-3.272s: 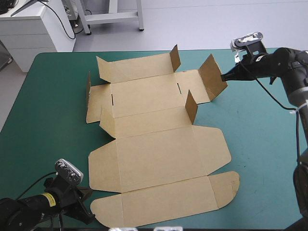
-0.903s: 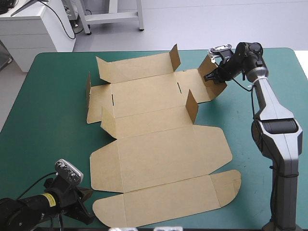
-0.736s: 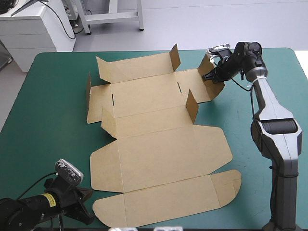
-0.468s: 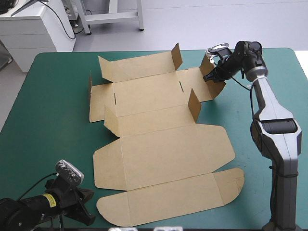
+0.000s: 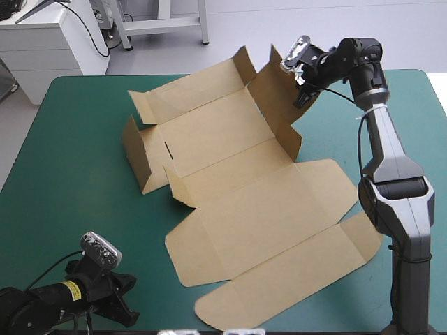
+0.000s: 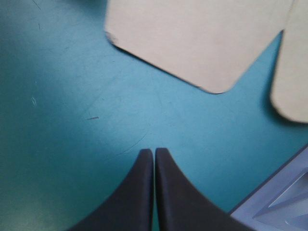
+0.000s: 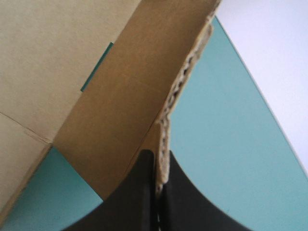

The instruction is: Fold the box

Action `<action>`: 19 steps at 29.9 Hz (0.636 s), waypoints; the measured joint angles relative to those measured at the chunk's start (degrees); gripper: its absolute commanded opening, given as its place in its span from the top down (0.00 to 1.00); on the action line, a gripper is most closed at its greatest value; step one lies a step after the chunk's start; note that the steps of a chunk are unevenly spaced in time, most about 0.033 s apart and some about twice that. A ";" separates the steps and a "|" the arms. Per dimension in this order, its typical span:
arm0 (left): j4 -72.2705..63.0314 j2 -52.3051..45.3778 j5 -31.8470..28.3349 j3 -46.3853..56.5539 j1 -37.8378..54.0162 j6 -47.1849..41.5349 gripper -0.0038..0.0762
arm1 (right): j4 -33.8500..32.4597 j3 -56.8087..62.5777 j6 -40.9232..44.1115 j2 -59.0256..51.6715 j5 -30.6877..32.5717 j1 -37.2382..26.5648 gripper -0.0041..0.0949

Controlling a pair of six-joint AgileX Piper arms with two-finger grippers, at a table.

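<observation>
The brown box [image 5: 244, 181] is a cut sheet lying across the table, its far right part lifted off the teal-green cover. My right gripper [image 5: 302, 89] is shut on the raised far-right flap [image 5: 279, 105], whose raw edge [image 7: 178, 96] runs between the black fingers. The lid panels [image 5: 279, 279] lie flat toward the near edge. My left gripper [image 6: 154, 153] is shut on nothing, low over the cover at the near left corner, with rounded box corners [image 6: 211, 82] ahead of it. In the high view the left arm [image 5: 77, 293] sits near the front edge.
A side wall [image 5: 136, 157] of the box stands up at the left. Bare teal-green cover [image 5: 70, 139] stretches along the left side and to the right of the box [image 5: 412, 125]. The table's near edge [image 6: 269, 192] lies close beside my left gripper.
My right gripper has closed on the far-right flap and lifted it up and back. The whole sheet has swung and slid to the right. The left arm has not moved.
</observation>
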 measured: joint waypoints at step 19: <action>-0.05 0.00 -0.20 0.00 0.00 0.00 0.96 | 5.90 -3.42 -14.57 -1.86 0.66 10.77 0.98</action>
